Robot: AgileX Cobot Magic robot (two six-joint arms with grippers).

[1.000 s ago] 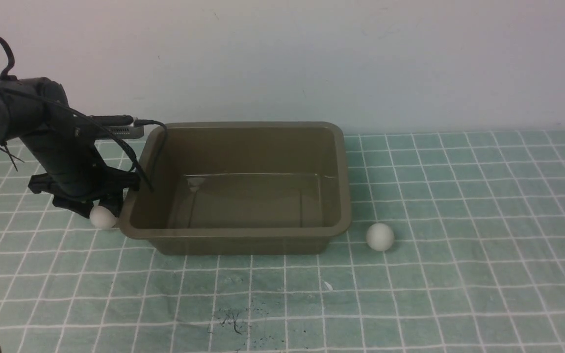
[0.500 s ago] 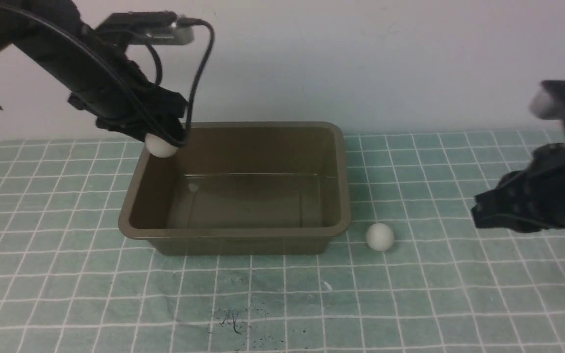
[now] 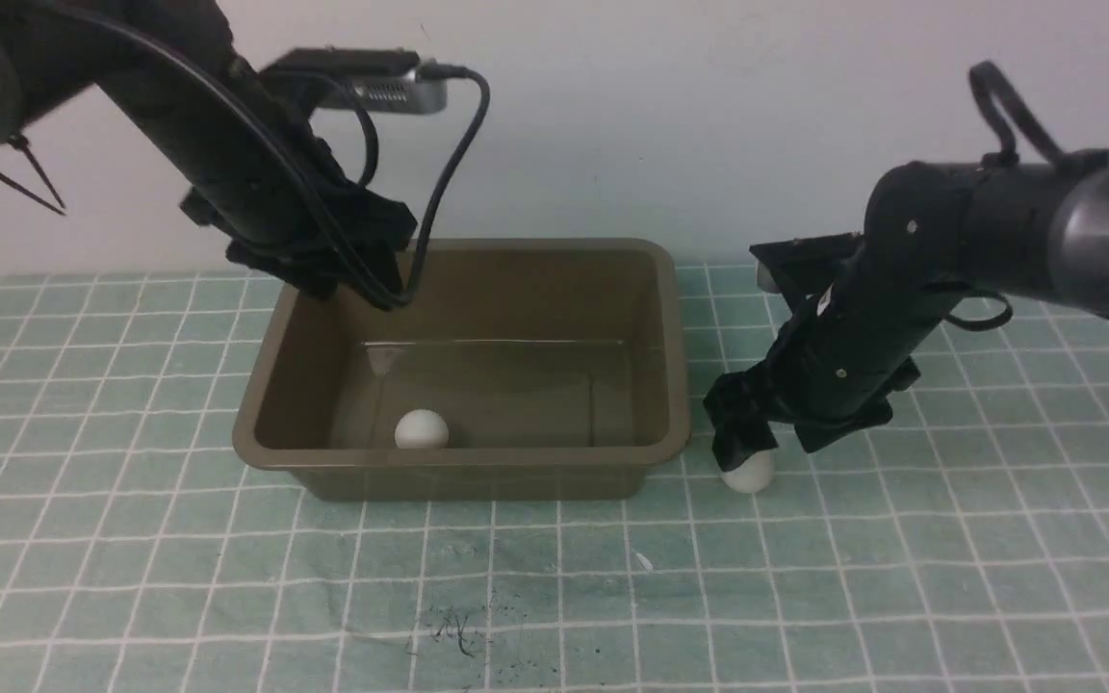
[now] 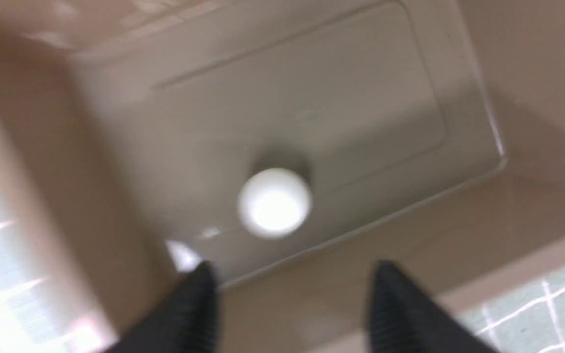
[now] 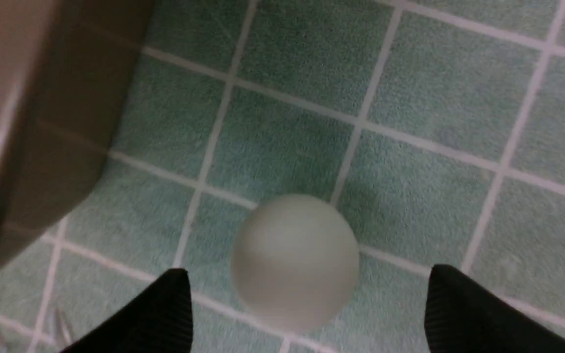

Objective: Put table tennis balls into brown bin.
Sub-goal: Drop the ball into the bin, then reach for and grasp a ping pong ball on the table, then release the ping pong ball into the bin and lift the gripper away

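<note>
The green tablecloth, crossed by white grid lines, spread beneath everything, below both claws. Behind them rose a pale wall.

The left arm, dark and trailing a looped black cable, leaned in above the bin's left part. The right arm reached in on the other side, slanting down toward the cloth.

The brown bin sat on the cloth, below the left claw and just to the left of the right claw. Its rim flared outward and its walls sloped down to a glossy bottom.

The left claw hung over the bin with its fingertips apart and nothing between them. The right claw was low over the cloth, its fingertips apart too, one on either side of a ball but not clamped on it.

Smallest were the two white balls. One, the ball in the bin, lay on the bottom below the left claw. The other, the ball on the cloth, lay outside the bin, just under the right claw.
</note>
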